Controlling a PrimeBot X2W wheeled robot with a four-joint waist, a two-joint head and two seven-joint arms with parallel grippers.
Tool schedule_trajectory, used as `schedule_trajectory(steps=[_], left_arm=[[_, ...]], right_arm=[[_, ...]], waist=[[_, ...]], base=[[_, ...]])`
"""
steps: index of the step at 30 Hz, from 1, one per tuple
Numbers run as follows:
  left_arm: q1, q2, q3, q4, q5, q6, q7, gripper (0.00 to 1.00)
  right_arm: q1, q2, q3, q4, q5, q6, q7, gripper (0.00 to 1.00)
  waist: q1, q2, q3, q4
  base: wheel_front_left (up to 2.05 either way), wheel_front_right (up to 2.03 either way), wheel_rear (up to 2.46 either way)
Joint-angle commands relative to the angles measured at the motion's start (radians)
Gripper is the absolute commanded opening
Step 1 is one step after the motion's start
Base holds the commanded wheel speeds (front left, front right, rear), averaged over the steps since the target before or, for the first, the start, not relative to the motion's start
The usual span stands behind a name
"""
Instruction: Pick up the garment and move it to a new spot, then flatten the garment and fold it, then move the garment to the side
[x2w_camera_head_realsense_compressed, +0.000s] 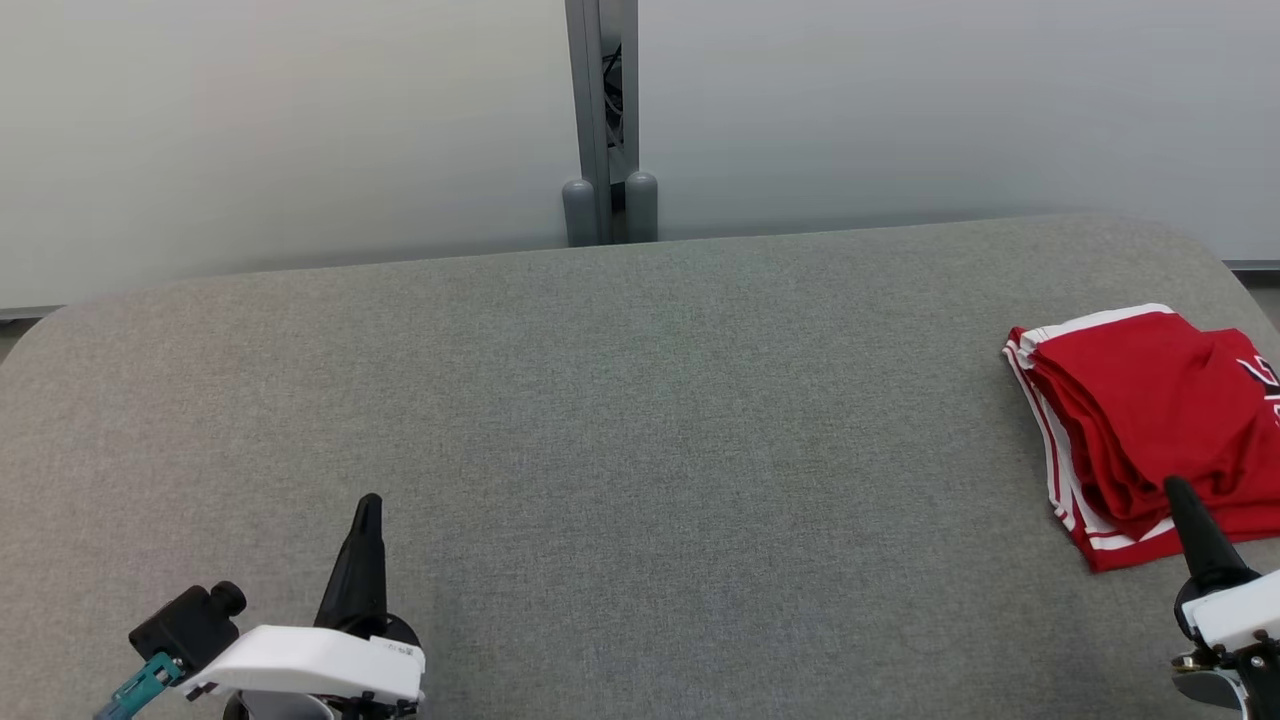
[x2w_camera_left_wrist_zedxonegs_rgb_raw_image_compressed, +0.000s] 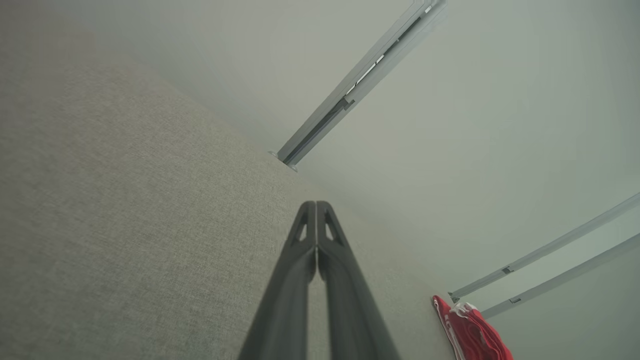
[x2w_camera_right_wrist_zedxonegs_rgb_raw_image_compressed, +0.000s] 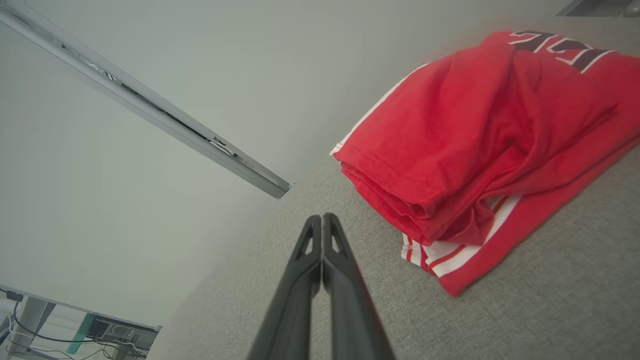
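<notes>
Closed tight and empty, the left gripper (x2w_camera_head_realsense_compressed: 368, 508) sits low at the left of the head view, its dark fingers pressed together above the grey padded surface (x2w_camera_head_realsense_compressed: 640, 450). The right gripper (x2w_camera_head_realsense_compressed: 1182, 498), also closed and empty, points up at the lower right, its tip overlapping the near edge of the red garment (x2w_camera_head_realsense_compressed: 1130, 400). The garment lies as a folded stack with white-striped hems at the far right of the surface, partly cut off by the picture's edge. In the left wrist view the left gripper (x2w_camera_left_wrist_zedxonegs_rgb_raw_image_compressed: 316, 206) shows its fingers meeting along their length, and the garment (x2w_camera_left_wrist_zedxonegs_rgb_raw_image_compressed: 472, 332) is a small red bundle at the lower right, well apart. In the right wrist view the right gripper (x2w_camera_right_wrist_zedxonegs_rgb_raw_image_compressed: 321, 218) is closed near the garment (x2w_camera_right_wrist_zedxonegs_rgb_raw_image_compressed: 480, 130) but apart from it. Stacked fold edges face the fingers, and there is dark lettering on the far side. The fabric looks soft, light and limp, so its layers would likely slide apart. The best hold is probably the thick folded edge, pinching through all the layers near a striped corner.
</notes>
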Motion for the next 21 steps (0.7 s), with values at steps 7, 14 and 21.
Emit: schedule_trajectory(steps=[7,14,21], left_arm=[[-0.05,-0.013,0.013,0.008,-0.098,-0.034,-0.008,0.0],[-0.059,-0.028,0.017,0.02,-0.165,-0.054,-0.011,0.0],[-0.072,-0.039,0.021,0.032,-0.229,-0.074,-0.014,0.0]], right_arm=[[-0.056,-0.021,-0.046,0.033,0.108,0.0,0.052,0.0],[-0.079,-0.028,-0.075,0.063,0.181,0.0,0.089,0.0],[-0.101,-0.033,-0.102,0.092,0.25,0.001,0.124,0.0]], waist=[[0.0,0.0,0.002,0.001],[0.0,0.0,0.004,0.001],[0.0,0.0,0.006,0.002]], base=[[0.0,0.0,0.0],[0.0,0.0,0.0],[0.0,0.0,0.0]])
